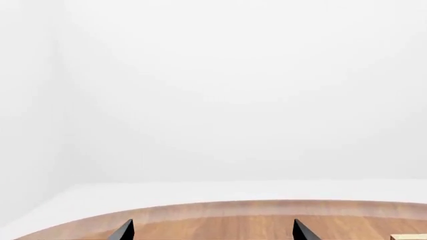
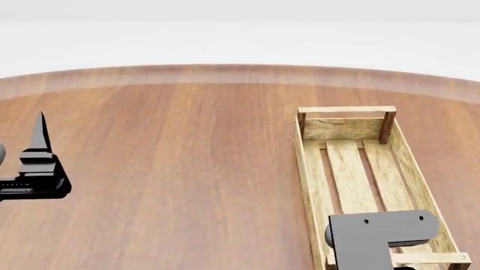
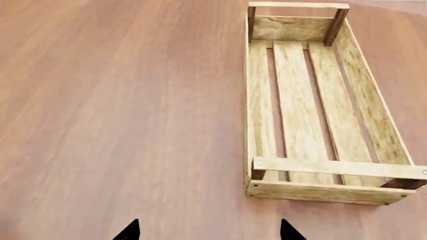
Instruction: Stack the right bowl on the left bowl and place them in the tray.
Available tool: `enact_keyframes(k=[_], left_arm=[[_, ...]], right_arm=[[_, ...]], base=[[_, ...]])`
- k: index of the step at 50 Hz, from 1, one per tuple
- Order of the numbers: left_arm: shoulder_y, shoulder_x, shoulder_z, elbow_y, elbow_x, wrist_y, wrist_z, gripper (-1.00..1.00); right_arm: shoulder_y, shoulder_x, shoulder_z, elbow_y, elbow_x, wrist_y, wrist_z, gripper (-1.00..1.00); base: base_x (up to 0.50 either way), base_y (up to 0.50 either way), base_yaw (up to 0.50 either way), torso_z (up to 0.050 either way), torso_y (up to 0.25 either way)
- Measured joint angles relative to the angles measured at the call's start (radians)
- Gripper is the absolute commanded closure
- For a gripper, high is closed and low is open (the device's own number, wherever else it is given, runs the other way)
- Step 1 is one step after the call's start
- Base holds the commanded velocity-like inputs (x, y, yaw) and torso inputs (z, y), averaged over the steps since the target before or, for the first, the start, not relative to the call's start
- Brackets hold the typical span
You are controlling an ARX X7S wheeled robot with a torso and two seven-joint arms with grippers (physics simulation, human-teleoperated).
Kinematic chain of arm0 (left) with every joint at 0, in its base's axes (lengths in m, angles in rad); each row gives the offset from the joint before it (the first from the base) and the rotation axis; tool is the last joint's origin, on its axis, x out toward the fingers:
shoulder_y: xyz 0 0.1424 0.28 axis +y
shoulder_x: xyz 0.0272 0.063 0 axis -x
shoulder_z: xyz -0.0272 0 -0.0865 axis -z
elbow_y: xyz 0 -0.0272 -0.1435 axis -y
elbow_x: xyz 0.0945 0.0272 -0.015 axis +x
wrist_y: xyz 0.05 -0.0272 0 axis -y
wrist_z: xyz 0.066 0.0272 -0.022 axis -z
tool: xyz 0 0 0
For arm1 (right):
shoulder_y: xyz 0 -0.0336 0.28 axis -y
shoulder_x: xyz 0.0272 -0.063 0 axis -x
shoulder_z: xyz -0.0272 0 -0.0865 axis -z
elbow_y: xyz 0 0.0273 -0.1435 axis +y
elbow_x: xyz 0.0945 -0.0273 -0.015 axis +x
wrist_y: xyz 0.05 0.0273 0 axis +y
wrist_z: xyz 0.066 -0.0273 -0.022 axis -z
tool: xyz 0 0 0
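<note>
No bowl shows in any view. The tray (image 2: 309, 169), a long pale wooden crate with a slatted bottom, lies empty on the right side of the round wooden table (image 2: 188, 169). It also shows in the right wrist view (image 3: 297, 100). My left gripper (image 1: 213, 232) is open and empty above the table, far left of the tray, and one finger (image 2: 40, 132) shows in the head view. My right gripper (image 3: 210, 232) is open and empty, above the bare table just beside the tray's near end. Its grey wrist bracket (image 2: 379, 228) covers the tray's near end in the head view.
The table's curved far edge (image 2: 240, 70) runs across the back, with a white floor and walls beyond. A pale wooden corner (image 1: 408, 237) shows at the edge of the left wrist view.
</note>
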Motion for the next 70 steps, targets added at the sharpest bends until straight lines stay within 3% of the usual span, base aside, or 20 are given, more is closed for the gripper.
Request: enact_keyframes(k=[13, 28, 70], left_arm=[[0.0, -0.005, -0.01, 0.002, -0.009, -0.003, -0.005, -1.0], [0.004, -0.009, -0.014, -0.002, -0.016, 0.006, -0.009, -1.0], [0.015, -0.021, -0.004, -0.003, -0.031, 0.024, -0.023, -1.0]], right_arm=[[-0.069, 0.073, -0.103, 0.027, 0.144, -0.051, 0.087, -1.0], [-0.089, 0.103, -0.177, 0.051, 0.164, -0.056, 0.074, -1.0], [-0.047, -0.004, -0.239, 0.242, -0.251, -0.012, -0.342, -1.0]], base=[[0.0, 0.0, 0.0, 0.0, 0.0], [0.0, 0.0, 0.0, 0.0, 0.0], [0.0, 0.0, 0.0, 0.0, 0.0]])
